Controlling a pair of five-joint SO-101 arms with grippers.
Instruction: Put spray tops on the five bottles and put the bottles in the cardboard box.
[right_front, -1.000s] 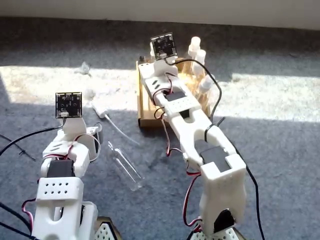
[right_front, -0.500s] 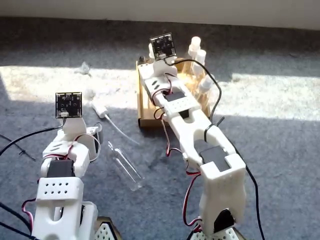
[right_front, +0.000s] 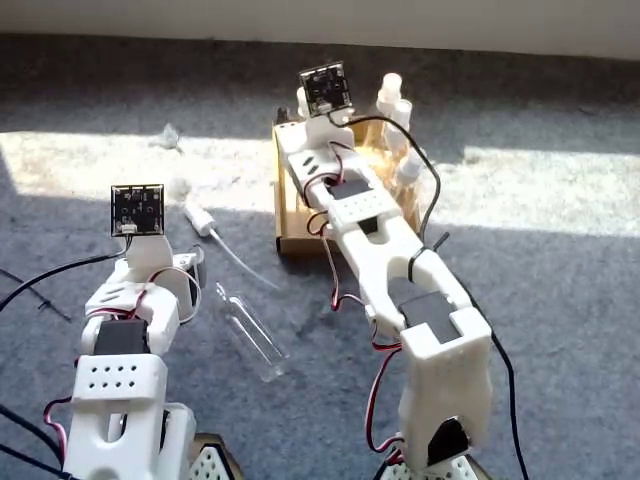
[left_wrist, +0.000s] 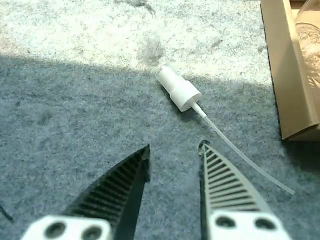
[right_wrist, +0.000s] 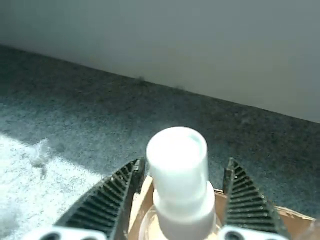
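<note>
Grey carpet (right_front: 560, 300) crossed by a sunlit band (right_front: 80, 170), with a pale wall (right_wrist: 200, 45) behind. My left gripper (left_wrist: 174, 146), jaws narrowly parted, hovers near the loose spray top (left_wrist: 178, 91). My right gripper (right_wrist: 185, 162) stands open around a capped bottle (right_wrist: 177, 150) in the cardboard box (right_front: 284, 215).

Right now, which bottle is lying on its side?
The clear bottle on the carpet between the two arms, without a top; the other bottles stand upright in the cardboard box, white-capped.
</note>
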